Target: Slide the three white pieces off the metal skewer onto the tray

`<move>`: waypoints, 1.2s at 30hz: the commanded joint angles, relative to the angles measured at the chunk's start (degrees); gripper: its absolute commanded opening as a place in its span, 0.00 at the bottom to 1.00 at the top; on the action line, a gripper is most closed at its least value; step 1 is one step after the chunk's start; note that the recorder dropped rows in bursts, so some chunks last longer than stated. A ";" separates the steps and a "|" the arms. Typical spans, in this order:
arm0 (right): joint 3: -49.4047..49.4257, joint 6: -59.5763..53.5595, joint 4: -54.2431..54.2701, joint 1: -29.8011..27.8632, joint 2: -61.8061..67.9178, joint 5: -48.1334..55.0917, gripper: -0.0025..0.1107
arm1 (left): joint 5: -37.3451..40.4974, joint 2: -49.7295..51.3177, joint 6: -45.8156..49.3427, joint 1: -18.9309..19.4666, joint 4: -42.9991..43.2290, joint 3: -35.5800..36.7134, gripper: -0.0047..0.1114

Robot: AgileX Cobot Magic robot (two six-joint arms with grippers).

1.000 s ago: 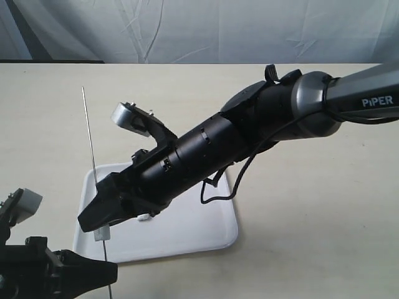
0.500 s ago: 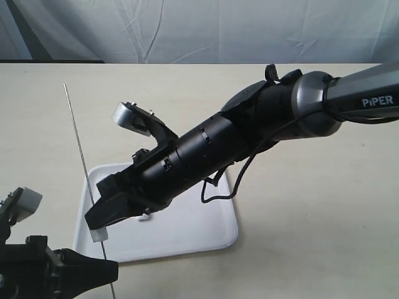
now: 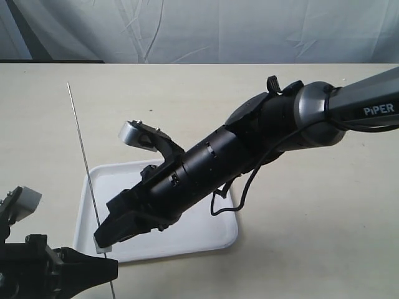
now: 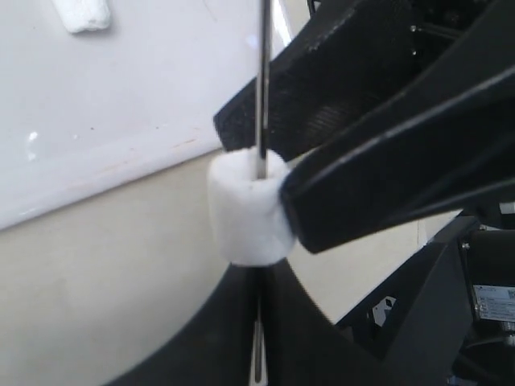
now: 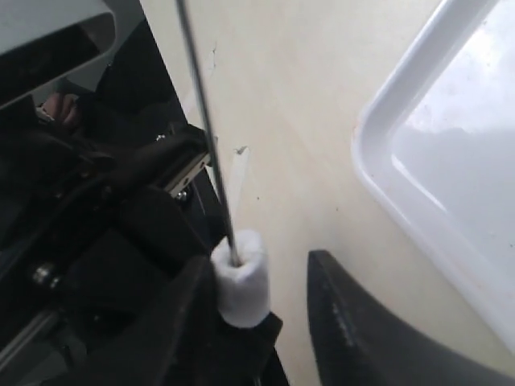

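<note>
The metal skewer stands nearly upright at the tray's left edge, its lower end held in my left gripper, which is shut on it. One white piece is still threaded on the skewer just above those jaws. My right gripper is open around the skewer, one finger touching the piece, the other apart. A second white piece lies on the tray. The third piece is hidden.
The right arm stretches diagonally over the tray and hides much of it. The tan tabletop extends around the tray. A pale wrinkled backdrop runs along the table's far edge.
The right gripper has slid down the skewer toward the left gripper, moving the white piece down with it. The skewer's top swung left, then steadied. The left gripper stayed put.
</note>
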 commanded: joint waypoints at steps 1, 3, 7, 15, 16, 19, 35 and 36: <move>0.20 -1.79 1.67 -0.05 -0.05 0.26 0.27 | -0.56 0.08 0.39 -0.26 -0.79 -0.38 0.04; 0.20 -1.79 1.67 -0.05 -0.05 0.26 0.32 | -0.56 0.08 0.39 -0.26 -0.79 -0.38 0.04; 0.33 -1.79 1.67 -0.05 -0.05 0.38 0.38 | -0.56 0.08 0.39 -0.26 -0.79 -0.38 0.04; 0.33 -1.79 1.68 -0.05 -0.05 0.54 0.33 | -0.97 0.08 0.39 -0.26 -0.79 -0.38 0.04; 0.33 -1.79 1.68 -0.05 -0.05 0.54 0.33 | -0.97 0.08 0.39 -0.26 -0.79 -0.38 0.04; 0.33 -1.79 1.68 -0.05 -0.05 0.54 0.33 | -0.96 0.08 0.39 -0.26 -0.90 -0.38 0.04; 0.33 -1.79 3.10 2.58 -0.05 -2.99 0.18 | -3.60 0.08 1.83 -0.26 -2.06 -0.38 0.04; 0.33 -1.79 3.39 2.58 -0.05 -3.12 0.18 | -3.70 0.08 1.83 -0.26 -1.93 -0.38 0.04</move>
